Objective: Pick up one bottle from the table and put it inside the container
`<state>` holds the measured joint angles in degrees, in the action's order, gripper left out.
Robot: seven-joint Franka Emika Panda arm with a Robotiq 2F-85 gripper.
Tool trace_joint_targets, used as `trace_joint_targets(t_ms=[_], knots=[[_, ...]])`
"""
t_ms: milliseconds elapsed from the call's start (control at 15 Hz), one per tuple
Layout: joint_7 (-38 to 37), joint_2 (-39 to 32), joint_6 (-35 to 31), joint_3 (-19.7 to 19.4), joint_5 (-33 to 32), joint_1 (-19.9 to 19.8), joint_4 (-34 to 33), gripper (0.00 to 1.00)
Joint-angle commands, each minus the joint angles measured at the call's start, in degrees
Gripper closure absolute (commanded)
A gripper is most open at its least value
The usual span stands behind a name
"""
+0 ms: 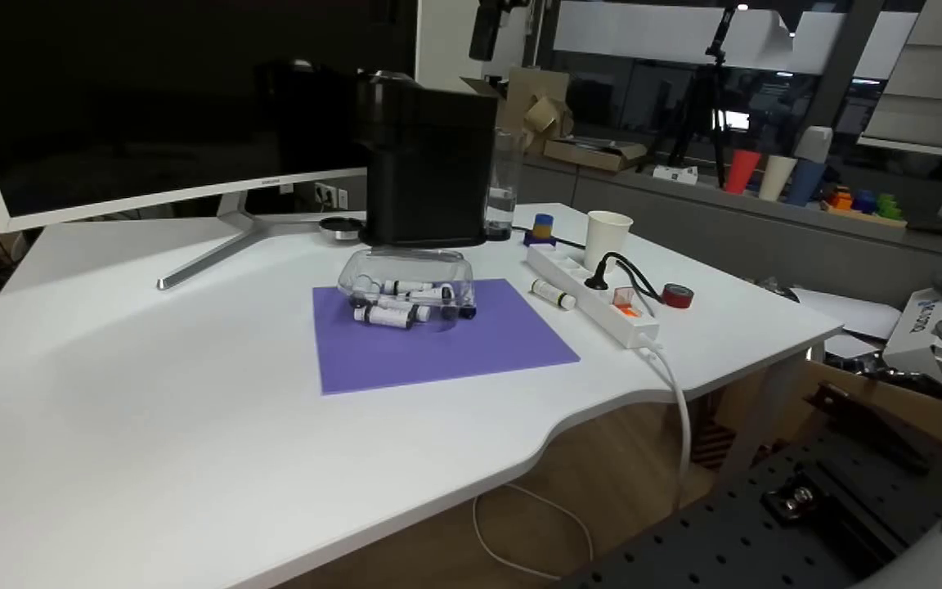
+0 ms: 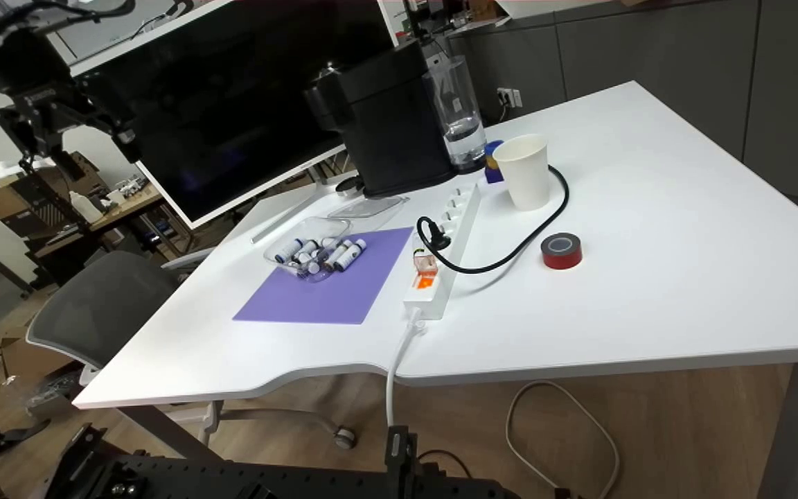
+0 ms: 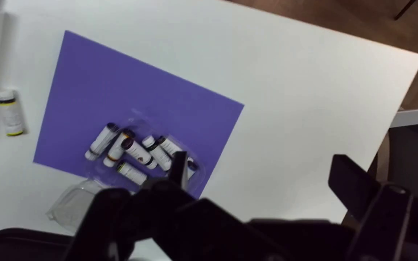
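One white bottle with a yellow band lies loose on the white table beside the power strip. It shows in an exterior view and the wrist view. A clear plastic container stands on the purple mat and holds several small white bottles. It shows in both exterior views; in the wrist view my finger hides part of it. My gripper is open and empty, high over the table and right of the bottles in that view. It hangs at the upper left in an exterior view.
A tall black box-shaped machine with a clear water tank stands behind the mat. A large monitor is beside it. The power strip, black cable, paper cup and red tape roll are nearby.
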<state>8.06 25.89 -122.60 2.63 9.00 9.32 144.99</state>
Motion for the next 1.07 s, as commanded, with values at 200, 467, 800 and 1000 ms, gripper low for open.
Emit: trace_joint_targets(t_ms=[200,467,800,1000], knots=[[2.45,-8.16,-13.59,-1.37,-14.42,-7.11,-3.08,0.00],[10.85,-16.35,-11.90,-4.98,-15.82,-8.65,-7.73,0.00],[32.55,-25.20,-0.59,-9.24,-7.79,-10.06,-15.47,0.00],[32.97,-24.90,0.00,-8.33,-6.94,-11.56,-14.13,0.00]])
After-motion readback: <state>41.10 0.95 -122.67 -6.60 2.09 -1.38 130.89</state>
